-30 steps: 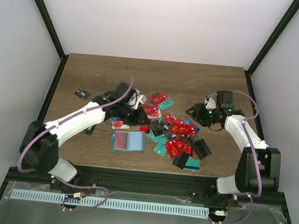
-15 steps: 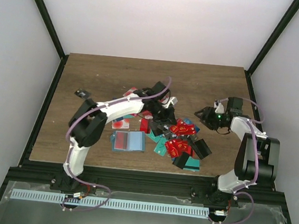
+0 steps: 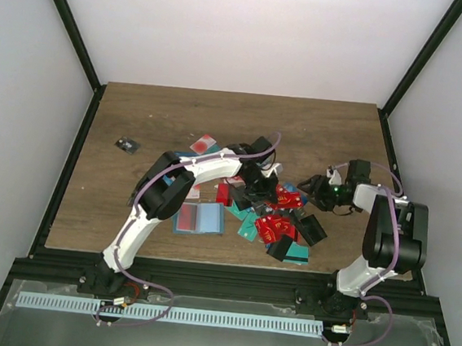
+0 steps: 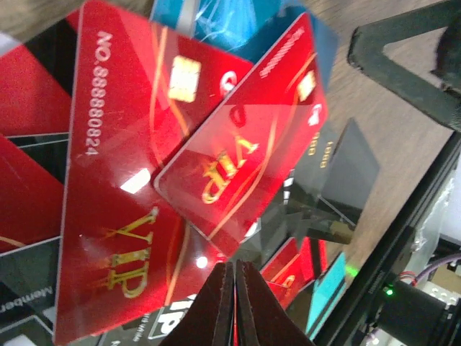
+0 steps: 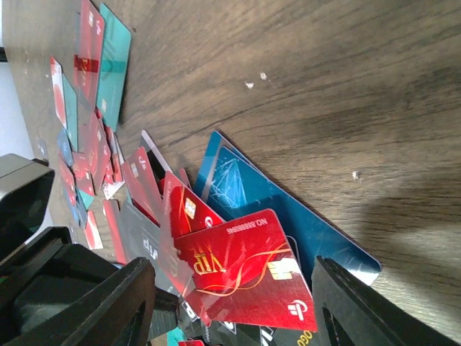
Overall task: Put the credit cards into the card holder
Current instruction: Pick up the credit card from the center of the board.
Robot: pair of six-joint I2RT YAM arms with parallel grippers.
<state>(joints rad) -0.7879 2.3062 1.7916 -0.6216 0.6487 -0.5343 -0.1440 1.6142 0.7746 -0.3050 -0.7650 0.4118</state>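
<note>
The card holder (image 3: 198,217), a teal-blue bifold wallet, lies open on the table left of the card pile (image 3: 272,210). My left gripper (image 3: 260,180) is over the middle of the pile. In the left wrist view its fingers (image 4: 235,268) are pressed shut, tips just above two overlapping red VIP cards (image 4: 245,144); I see nothing held between them. My right gripper (image 3: 315,191) is low at the pile's right edge. In the right wrist view it is open (image 5: 230,295), its fingers either side of a red VIP card (image 5: 238,270) that lies on a blue card (image 5: 288,216).
Black cards sit at the pile's near right. A lone red card (image 3: 203,143) lies at the back left, and a small black object (image 3: 126,144) lies far left. Red and teal cards (image 5: 112,65) trail off across the wood.
My left arm has swung right, from the pile's left side to over its middle. My right gripper has shifted right, then come down and left to the pile's right edge.
</note>
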